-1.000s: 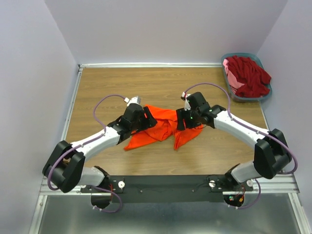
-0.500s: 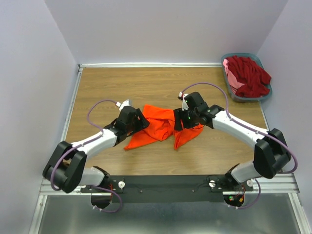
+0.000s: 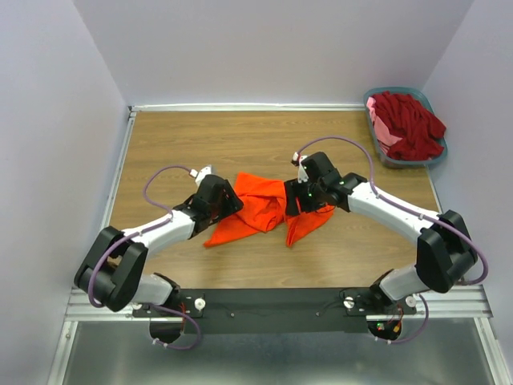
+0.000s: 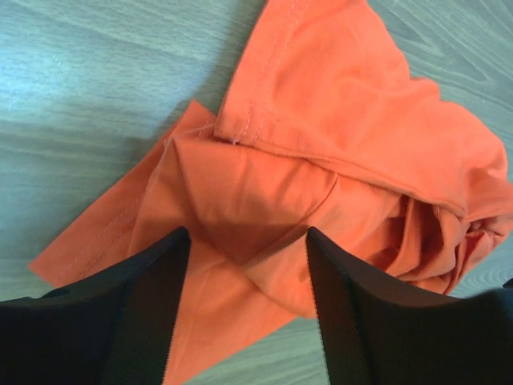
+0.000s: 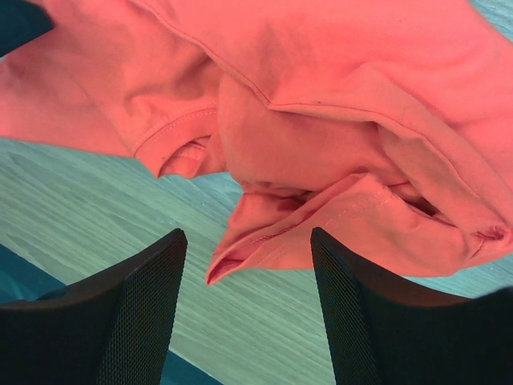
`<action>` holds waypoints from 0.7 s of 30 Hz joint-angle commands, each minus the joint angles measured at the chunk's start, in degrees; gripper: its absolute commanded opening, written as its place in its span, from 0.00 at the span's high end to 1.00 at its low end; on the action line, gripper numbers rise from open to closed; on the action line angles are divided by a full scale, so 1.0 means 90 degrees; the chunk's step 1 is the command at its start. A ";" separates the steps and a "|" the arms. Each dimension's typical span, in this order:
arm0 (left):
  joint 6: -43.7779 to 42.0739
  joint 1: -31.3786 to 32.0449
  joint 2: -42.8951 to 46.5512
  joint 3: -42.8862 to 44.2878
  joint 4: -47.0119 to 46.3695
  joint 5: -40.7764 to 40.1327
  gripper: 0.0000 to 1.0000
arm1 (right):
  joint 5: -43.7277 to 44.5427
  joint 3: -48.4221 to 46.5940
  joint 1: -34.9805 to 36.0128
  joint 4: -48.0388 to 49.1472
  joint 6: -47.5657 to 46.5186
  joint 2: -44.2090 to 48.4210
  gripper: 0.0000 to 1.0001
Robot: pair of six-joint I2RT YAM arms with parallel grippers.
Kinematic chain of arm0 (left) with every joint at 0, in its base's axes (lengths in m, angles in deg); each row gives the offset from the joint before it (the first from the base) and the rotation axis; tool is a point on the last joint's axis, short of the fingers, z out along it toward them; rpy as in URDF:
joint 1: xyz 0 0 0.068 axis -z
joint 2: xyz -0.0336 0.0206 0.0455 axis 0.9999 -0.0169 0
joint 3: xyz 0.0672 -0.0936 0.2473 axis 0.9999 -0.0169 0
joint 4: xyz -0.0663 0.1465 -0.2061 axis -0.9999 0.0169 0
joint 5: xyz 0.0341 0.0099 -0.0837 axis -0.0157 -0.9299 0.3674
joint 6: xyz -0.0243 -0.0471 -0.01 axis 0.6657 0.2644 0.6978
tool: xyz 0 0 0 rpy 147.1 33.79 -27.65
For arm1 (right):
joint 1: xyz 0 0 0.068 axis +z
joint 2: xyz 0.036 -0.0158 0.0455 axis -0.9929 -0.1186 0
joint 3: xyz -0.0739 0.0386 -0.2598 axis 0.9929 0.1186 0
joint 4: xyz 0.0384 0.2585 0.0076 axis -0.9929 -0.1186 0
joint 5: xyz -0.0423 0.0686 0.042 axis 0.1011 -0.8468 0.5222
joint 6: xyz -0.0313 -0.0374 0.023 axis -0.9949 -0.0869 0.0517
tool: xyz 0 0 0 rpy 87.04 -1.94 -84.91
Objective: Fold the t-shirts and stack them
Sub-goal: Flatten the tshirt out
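On the table (image 3: 184,136), near its middle: the orange t-shirt (image 3: 264,210) lies crumpled in a bunched heap, not yet spread flat.
Far right corner: a basket (image 3: 438,152) holds the dark red t-shirt (image 3: 409,120) on top of a pink t-shirt (image 3: 375,120), both untouched.
Left end effector (image 4: 244,249): fingers spread wide, low over the left side of the orange fabric, straddling a folded flap beside a stitched hem; nothing is pinched.
Right end effector (image 5: 247,241): fingers spread as well, over the right side of the heap, above a rolled hemmed edge that lies on the table; it holds nothing.
Step in hand: most likely taking hold of the shirt on both sides to open it out flat.
Doing it well: each side should close on a single hemmed edge, not on a thick bundle of layers, so the cloth opens when drawn apart. The two holds should sit on opposite edges and pull evenly outward, or the heap will twist.
Writing: no brand, tag or print can be read on any shirt or on the basket.
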 commanded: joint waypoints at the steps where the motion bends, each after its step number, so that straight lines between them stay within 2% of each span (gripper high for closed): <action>1: -0.0082 -0.0030 -0.0122 0.0199 -0.0341 -0.0122 0.35 | -0.0023 -0.0233 0.0069 0.0055 0.0055 -0.0083 0.28; 3: -0.0063 -0.0020 -0.0074 0.0209 -0.0399 -0.0083 0.38 | -0.0013 -0.0185 0.0079 0.0055 0.0065 -0.0063 0.28; 5: -0.0043 -0.0020 -0.0035 0.0219 -0.0458 0.0004 0.47 | -0.0003 -0.0126 0.0079 0.0055 0.0065 -0.0063 0.28; 16: 0.0074 0.0107 -0.0327 0.0082 -0.0653 0.0181 0.49 | 0.0172 -0.0028 0.0089 0.0065 0.0192 -0.0112 0.28; 17: 0.0093 0.0107 -0.0337 0.0043 -0.0692 0.0190 0.56 | 0.0192 -0.0009 0.0079 0.0065 0.0240 -0.0122 0.28; 18: 0.0074 0.0107 -0.0318 0.0043 -0.0693 0.0181 0.73 | 0.0221 0.0020 0.0089 0.0065 0.0279 -0.0132 0.28; 20: 0.0045 0.0097 -0.0182 0.0072 -0.0644 0.0171 0.93 | 0.0319 0.0127 0.0079 0.0055 0.0406 -0.0151 0.28; 21: 0.0035 0.0107 -0.0113 0.0092 -0.0586 0.0142 1.00 | 0.0358 0.0176 0.0079 0.0055 0.0465 -0.0142 0.28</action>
